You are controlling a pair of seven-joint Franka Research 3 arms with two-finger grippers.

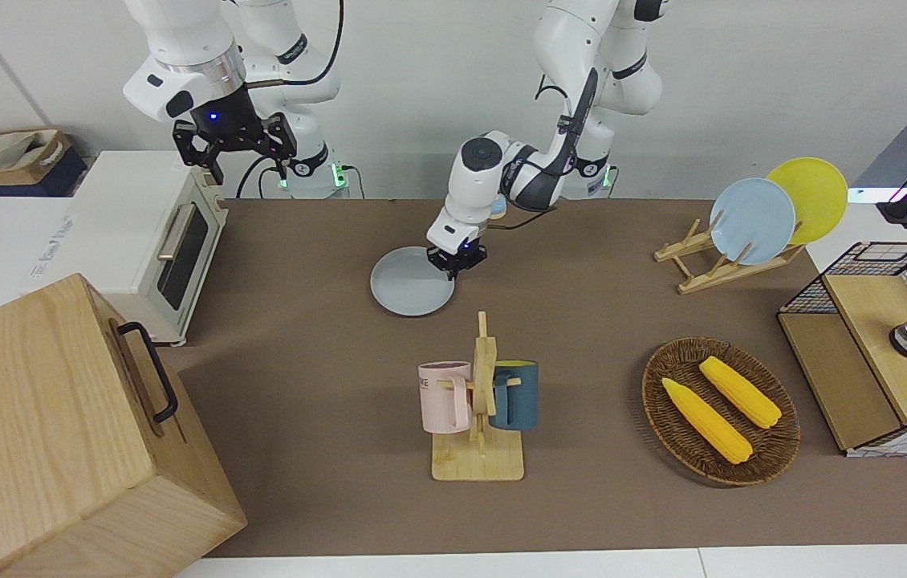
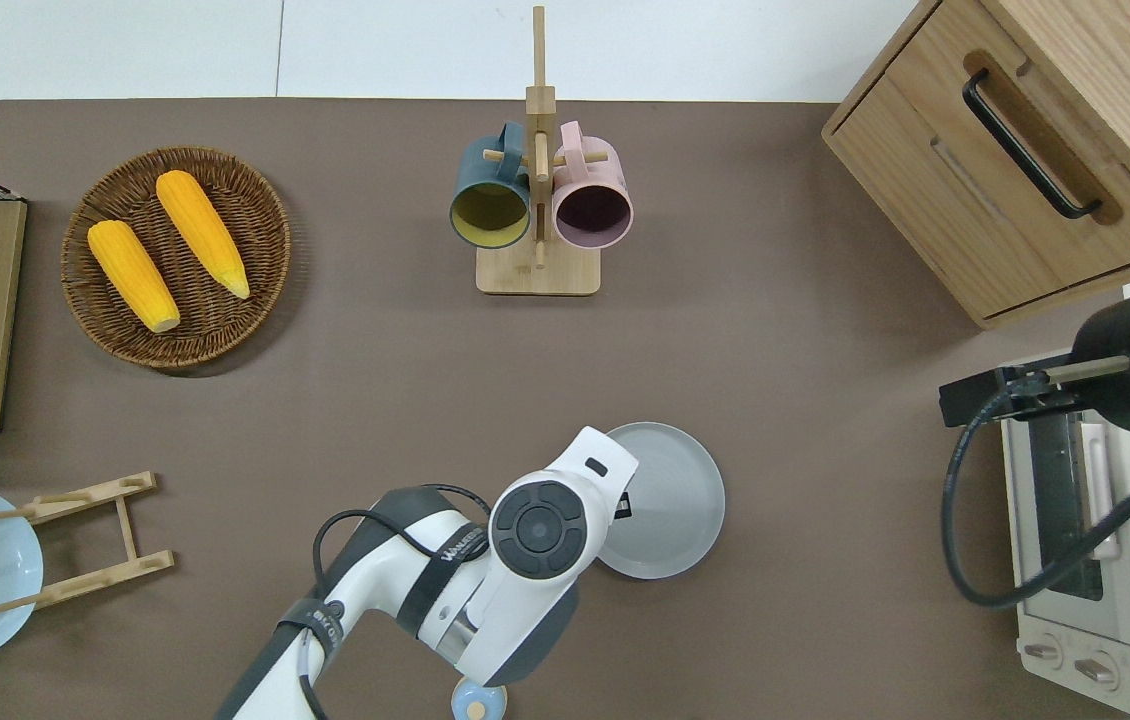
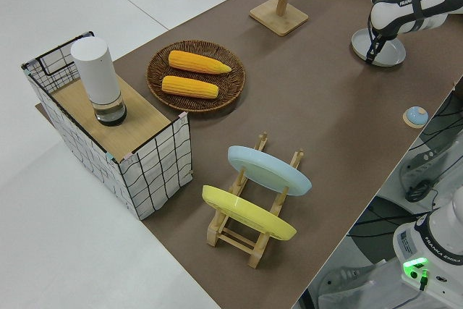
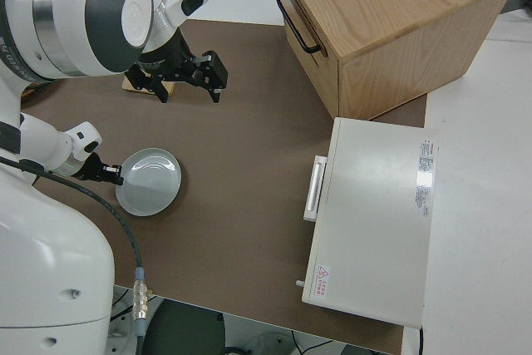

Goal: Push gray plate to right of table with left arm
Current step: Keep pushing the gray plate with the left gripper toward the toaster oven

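The gray plate (image 1: 409,285) lies flat on the brown table (image 1: 301,361), nearer to the robots than the mug rack. It also shows in the overhead view (image 2: 670,500) and the right side view (image 4: 151,182). My left gripper (image 1: 457,262) is low at the plate's rim, on the side toward the left arm's end of the table, touching it. In the overhead view the wrist hides most of this gripper (image 2: 623,506). My right gripper (image 1: 235,151) is open and parked.
A mug rack (image 1: 479,401) with a pink and a blue mug stands mid-table. A toaster oven (image 1: 152,241) and a wooden cabinet (image 1: 60,433) fill the right arm's end. A corn basket (image 1: 720,409), plate rack (image 1: 750,221) and wire crate (image 1: 879,337) fill the left arm's end.
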